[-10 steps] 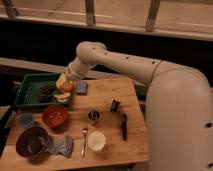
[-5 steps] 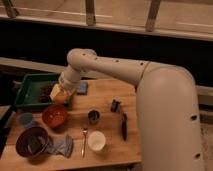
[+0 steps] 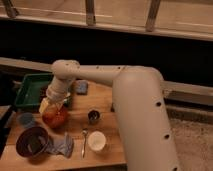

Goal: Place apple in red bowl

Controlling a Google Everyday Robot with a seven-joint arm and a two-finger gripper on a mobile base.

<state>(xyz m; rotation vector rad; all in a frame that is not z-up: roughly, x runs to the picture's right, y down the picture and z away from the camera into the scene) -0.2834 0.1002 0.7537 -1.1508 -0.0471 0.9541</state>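
Reaching down from the right of the view, the robot's thick white arm (image 3: 135,95) bends at a rounded joint and drops its wrist toward the left side of the wooden table (image 3: 107,145). The gripper (image 3: 50,104) hangs at the end of that wrist, just above the far rim of the red bowl (image 3: 55,117) and by the front edge of the green tray (image 3: 30,90). A pale yellowish shape sits right at the gripper; whether this is the apple cannot be made out, and whether the gripper is clenched or released cannot be told either. The red bowl stands between the tray and the dark purple bowl (image 3: 32,141), which lies nearer the camera beside a blue-grey cloth (image 3: 62,145). A small metal cup (image 3: 93,116) stands to the right of the red bowl, with a fork (image 3: 84,141) and a white cup (image 3: 96,140) in front of it. No writing or label can be read anywhere.
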